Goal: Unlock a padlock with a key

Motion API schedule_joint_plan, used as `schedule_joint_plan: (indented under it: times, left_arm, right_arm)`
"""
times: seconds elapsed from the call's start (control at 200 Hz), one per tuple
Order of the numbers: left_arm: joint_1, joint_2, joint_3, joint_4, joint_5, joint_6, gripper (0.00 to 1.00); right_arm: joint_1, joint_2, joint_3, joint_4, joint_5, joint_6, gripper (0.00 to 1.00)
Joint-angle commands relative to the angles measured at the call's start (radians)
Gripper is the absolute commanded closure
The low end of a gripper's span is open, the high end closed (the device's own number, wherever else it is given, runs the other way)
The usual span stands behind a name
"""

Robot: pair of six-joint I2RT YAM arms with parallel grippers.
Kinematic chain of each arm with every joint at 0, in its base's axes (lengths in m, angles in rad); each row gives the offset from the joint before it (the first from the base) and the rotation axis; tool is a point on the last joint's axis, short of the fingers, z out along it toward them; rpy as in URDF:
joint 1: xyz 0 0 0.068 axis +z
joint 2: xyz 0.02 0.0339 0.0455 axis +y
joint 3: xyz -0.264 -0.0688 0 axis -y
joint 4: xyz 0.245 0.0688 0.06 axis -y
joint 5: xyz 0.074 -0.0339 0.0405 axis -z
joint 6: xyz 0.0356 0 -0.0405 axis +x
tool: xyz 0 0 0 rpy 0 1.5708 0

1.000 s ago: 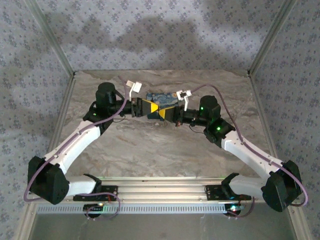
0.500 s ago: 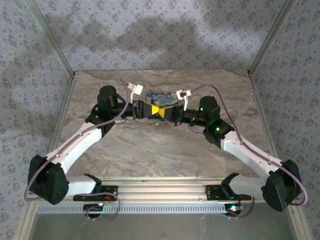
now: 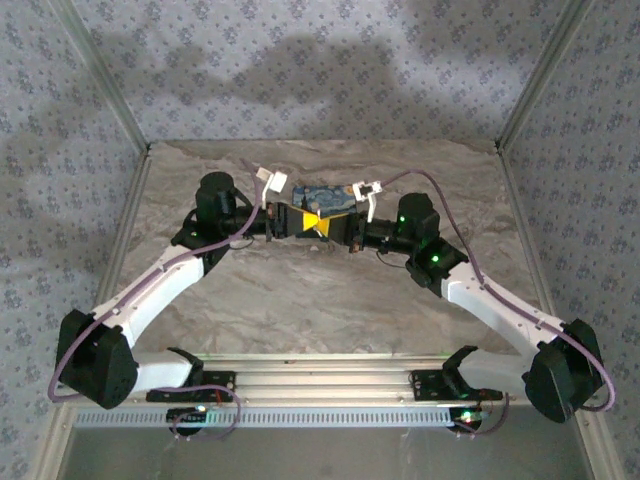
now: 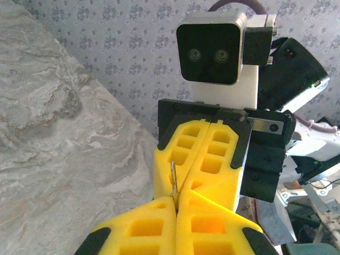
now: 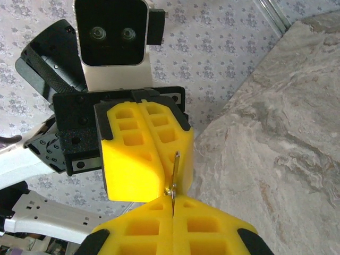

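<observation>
From above, the left claw (image 3: 300, 221) and right claw (image 3: 333, 228) meet tip to tip, both clenched. Left wrist: the key (image 4: 172, 178) stands upright at that claw's tips. Right wrist: likewise (image 5: 174, 172); which claw pinches it, I cannot tell.

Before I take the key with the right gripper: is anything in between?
Nothing visible does. The key stands at the seam where the right gripper and the left gripper meet tip to tip, both shut. Which one clamps it I cannot tell.

a lab booth: patterned walls (image 3: 320, 70), aluminium frame (image 3: 320, 385), marbled table (image 3: 320, 300).
</observation>
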Motion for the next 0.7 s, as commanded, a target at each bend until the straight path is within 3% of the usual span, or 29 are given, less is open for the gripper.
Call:
schedule_joint_plan:
  times: [0.0, 0.145, 0.525, 0.695]
  left_arm:
    - [-0.007, -0.001, 0.052, -0.079, 0.049, 0.096, 1.0]
    - [-0.006, 0.003, 0.087, -0.161, 0.047, 0.17, 1.0]
    - [-0.005, 0.022, 0.136, -0.263, 0.062, 0.253, 1.0]
    - [-0.014, 0.018, 0.184, -0.451, 0.034, 0.412, 1.0]
  right_arm:
    - [0.009, -0.003, 0.014, -0.042, 0.035, -0.034, 0.97]
    - [0.006, -0.039, 0.036, -0.133, 0.066, -0.078, 0.84]
    - [-0.031, -0.161, 0.04, -0.259, 0.102, -0.081, 0.76]
    - [-0.046, -0.157, 0.061, -0.262, 0.082, -0.034, 0.58]
